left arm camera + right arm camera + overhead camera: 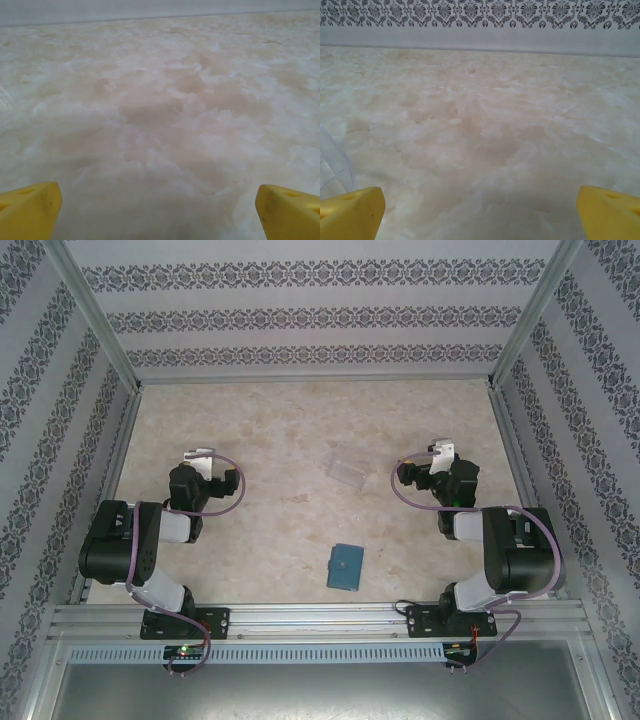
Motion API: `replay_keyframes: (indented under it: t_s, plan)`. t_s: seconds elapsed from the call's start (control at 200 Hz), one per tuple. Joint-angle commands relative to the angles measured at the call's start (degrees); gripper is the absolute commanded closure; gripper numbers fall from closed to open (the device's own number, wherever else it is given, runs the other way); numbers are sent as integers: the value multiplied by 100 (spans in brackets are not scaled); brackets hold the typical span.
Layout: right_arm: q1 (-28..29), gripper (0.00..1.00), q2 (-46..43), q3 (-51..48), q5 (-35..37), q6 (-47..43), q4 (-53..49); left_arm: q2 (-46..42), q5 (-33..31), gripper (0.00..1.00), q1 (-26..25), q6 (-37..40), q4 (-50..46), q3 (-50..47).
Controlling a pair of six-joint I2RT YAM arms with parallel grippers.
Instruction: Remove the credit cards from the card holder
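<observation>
The card holder [346, 567], a small teal-blue wallet, lies closed and flat on the table near the front edge, between the two arm bases. The credit cards are hidden. My left gripper [200, 455] rests at the left, far from the wallet, and is open; its yellow fingertips [30, 210] stand wide apart over bare table. My right gripper [441, 450] sits at the right, also open, and its yellow fingertips [610, 212] have nothing between them.
A clear plastic tray [350, 469] stands mid-table, behind the wallet and left of the right gripper; its edge shows at the left of the right wrist view [332, 167]. Patterned walls and metal rails [310, 618] enclose the marbled table.
</observation>
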Motion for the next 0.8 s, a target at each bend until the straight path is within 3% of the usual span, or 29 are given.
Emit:
replay_keyframes:
  t_s: [0.0, 0.635, 0.794]
  plan:
    - [2, 2, 31, -71, -126, -82, 224, -9, 52, 0, 67, 57, 229, -1]
    - [4, 2, 26, -80, -119, -68, 249, -4, -3, 0, 67, 38, 214, 8]
    - [2, 2, 43, -36, 369, 92, 182, -8, -126, 0, 65, -9, 121, 55]
